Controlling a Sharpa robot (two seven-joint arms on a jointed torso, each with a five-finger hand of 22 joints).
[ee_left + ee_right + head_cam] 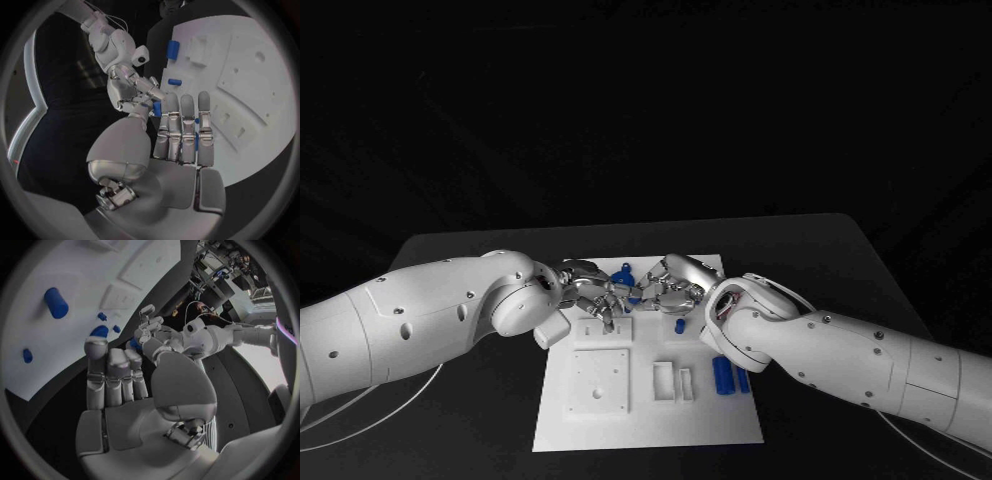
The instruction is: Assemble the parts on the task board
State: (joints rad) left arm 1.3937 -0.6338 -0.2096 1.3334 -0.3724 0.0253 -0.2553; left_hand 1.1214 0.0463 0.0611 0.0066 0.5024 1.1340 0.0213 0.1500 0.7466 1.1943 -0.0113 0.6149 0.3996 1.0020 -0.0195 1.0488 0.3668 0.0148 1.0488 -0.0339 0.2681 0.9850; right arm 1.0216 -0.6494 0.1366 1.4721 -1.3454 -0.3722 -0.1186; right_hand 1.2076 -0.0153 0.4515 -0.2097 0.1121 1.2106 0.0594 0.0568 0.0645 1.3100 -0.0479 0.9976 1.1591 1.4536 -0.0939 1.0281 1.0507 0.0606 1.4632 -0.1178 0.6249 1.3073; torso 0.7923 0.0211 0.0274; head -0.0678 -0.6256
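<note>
Blue cylinder (723, 375) lengthwise toward camera, seemingly flat

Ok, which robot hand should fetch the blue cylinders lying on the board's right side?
Right, probably: the blue cylinders lie beside the right forearm, and the right robot hand hangs closer to them than the left robot hand does.

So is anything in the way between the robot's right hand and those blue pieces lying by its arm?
Nothing visible blocks the two blue pieces on the task board. The right hand is up by the left hand.
</note>
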